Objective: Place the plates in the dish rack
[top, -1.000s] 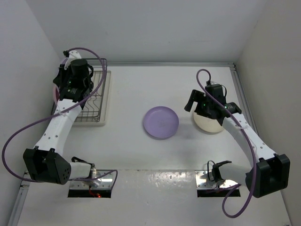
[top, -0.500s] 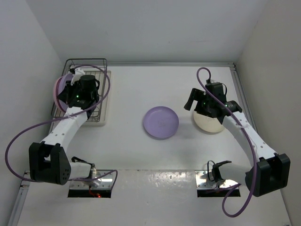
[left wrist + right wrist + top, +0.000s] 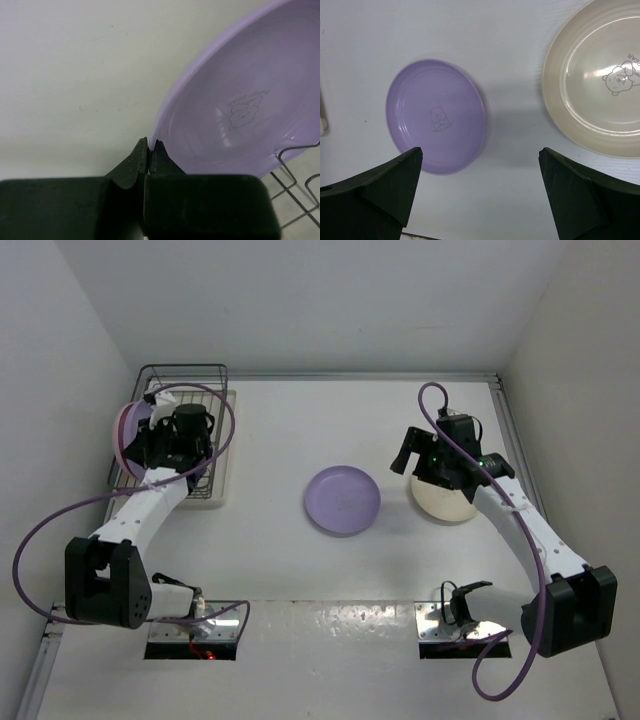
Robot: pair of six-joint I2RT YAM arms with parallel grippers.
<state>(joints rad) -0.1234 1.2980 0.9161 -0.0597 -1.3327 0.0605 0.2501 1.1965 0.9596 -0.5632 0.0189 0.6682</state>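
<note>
My left gripper [image 3: 145, 436] is shut on the rim of a lilac plate [image 3: 124, 432], held on edge over the left side of the dark wire dish rack [image 3: 186, 368], which stands on a cream drip tray [image 3: 223, 455]. In the left wrist view the fingers pinch the plate's [image 3: 240, 100] edge at the gripper [image 3: 149, 145], with rack wires [image 3: 295, 170] at the lower right. A second purple plate [image 3: 342, 499] lies flat mid-table. A cream plate [image 3: 445, 502] lies to its right, partly under my right arm. My right gripper [image 3: 408, 455] is open and empty above the table between these plates.
In the right wrist view the purple plate [image 3: 436, 116] sits left and the cream plate [image 3: 600, 75] right, with bare table under the open gripper [image 3: 480, 150]. White walls enclose the table at the left, back and right. The rack stands close to the left wall.
My left gripper has moved from the rack's far end toward the near side, carrying the lilac plate; the rack's back rim now shows. The right arm has not moved.
</note>
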